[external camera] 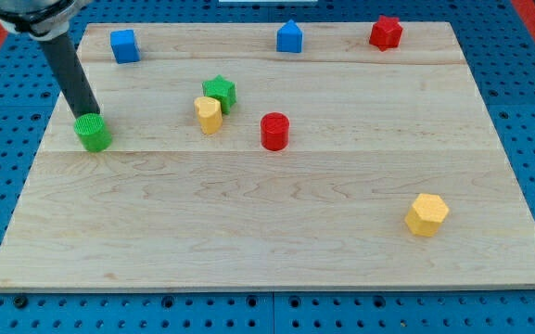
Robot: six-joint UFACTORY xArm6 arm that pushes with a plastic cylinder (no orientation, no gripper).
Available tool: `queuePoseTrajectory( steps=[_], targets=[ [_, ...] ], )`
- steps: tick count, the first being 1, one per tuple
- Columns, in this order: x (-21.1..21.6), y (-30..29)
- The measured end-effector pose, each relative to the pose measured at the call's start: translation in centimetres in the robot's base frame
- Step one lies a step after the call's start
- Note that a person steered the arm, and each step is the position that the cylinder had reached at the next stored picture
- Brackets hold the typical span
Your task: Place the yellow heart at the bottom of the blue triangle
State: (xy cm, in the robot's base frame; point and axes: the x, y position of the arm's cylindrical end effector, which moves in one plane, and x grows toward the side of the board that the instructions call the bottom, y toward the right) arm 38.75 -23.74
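Barely begun, judging by the layout: my tip (87, 115), holding nothing, touches the green cylinder (93, 133) at the view's left. Yellow heart (209, 114) sits mid-board beside the green star (220, 92), well apart from the blue triangle (290, 37) at the top.

We see a bright, evenly lit pale wooden board (276, 213), free of glare. Soft, short shadows sit beneath the red cylinder block (274, 131) and yellow hexagonal block (426, 214). Focus stays sharp, edges undistorted.

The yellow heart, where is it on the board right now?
The yellow heart sits left of the board's centre, touching the green star just above it, with the red cylinder to its right; the blue triangle is at the view's top.
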Motion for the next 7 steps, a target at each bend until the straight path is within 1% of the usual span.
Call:
queuePoseTrajectory(
  steps=[2,3,4,5,6,7],
  targets=[
    [-0.8,-0.2],
    [-1.6,0.2],
    [-1.4,1.6],
    [0.0,5.4],
    [1.4,12.3],
    [0.9,18.7]
  ],
)
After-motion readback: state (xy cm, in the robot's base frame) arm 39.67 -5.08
